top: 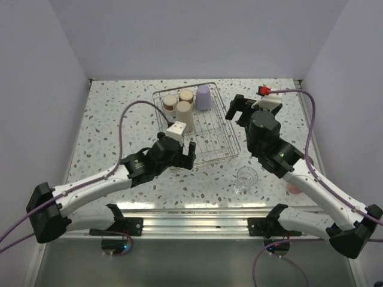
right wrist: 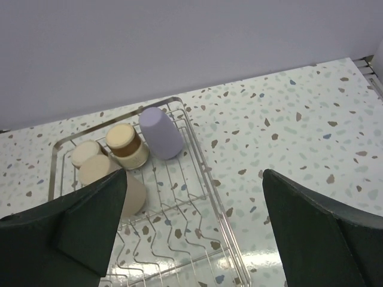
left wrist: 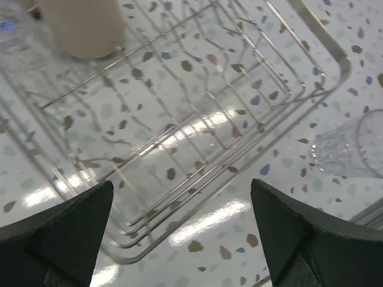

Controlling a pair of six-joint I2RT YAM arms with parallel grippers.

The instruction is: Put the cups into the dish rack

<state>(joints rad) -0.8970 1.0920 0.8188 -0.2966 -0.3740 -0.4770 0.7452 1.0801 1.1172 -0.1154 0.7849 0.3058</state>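
While the left hand (left wrist: pixel 181 190) and right hand (right wrist: pixel 194 174) hang released, five cups (top: pixel 185 107) occupy the dish rack.

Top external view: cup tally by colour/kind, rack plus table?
lavender cup: 1
beige tumbler: 1
tan-based cups: 2
clear glasses: 2
salmon-pink cup, mostly hidden: 1
Total: 7

L tool (top: pixel 185 156) & R tool (top: pixel 237 111): fingers wide apart, empty; both arms angled inward.
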